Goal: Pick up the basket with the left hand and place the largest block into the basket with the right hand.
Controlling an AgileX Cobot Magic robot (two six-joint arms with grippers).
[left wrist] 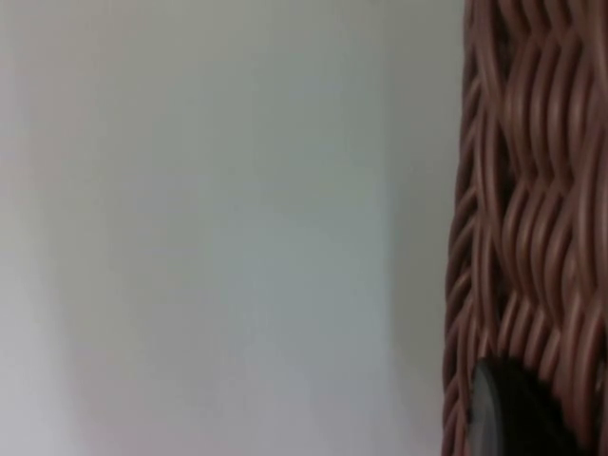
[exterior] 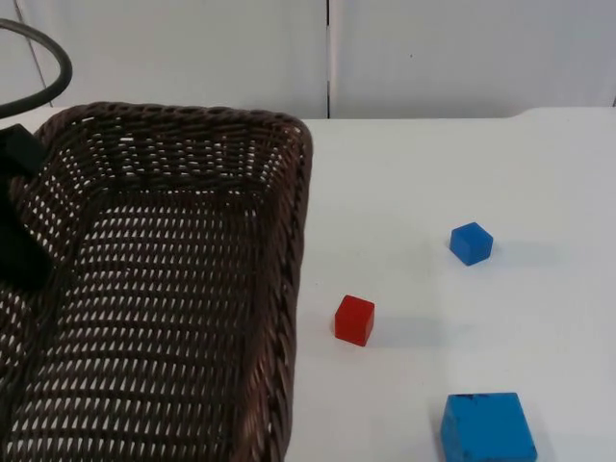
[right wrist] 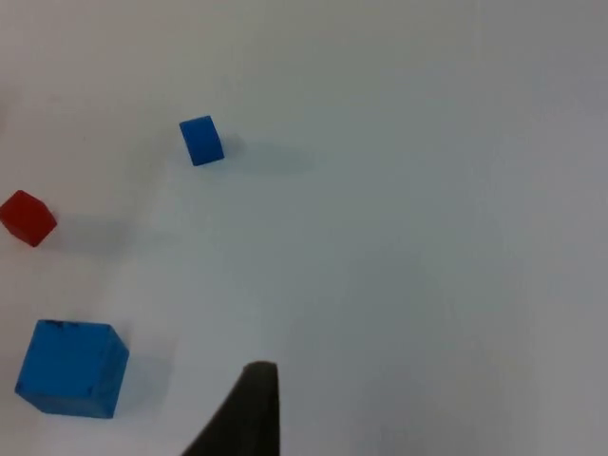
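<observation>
The left gripper (exterior: 24, 245) grips the basket (exterior: 289, 241) (seemingly lifted) — the large blue block (exterior: 488, 428) waits near the tabletop's front edge, right gripper (right wrist: 249, 418) fingers' state unclear.

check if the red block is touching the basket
Apart. The top view shows bare white table between the red block and the basket rim.

You see a dark brown woven basket (exterior: 173, 289), a big blue block (exterior: 488, 428), a small blue block (exterior: 471, 243), a red block (exterior: 354, 320) and a white worktop (exterior: 433, 173).
</observation>
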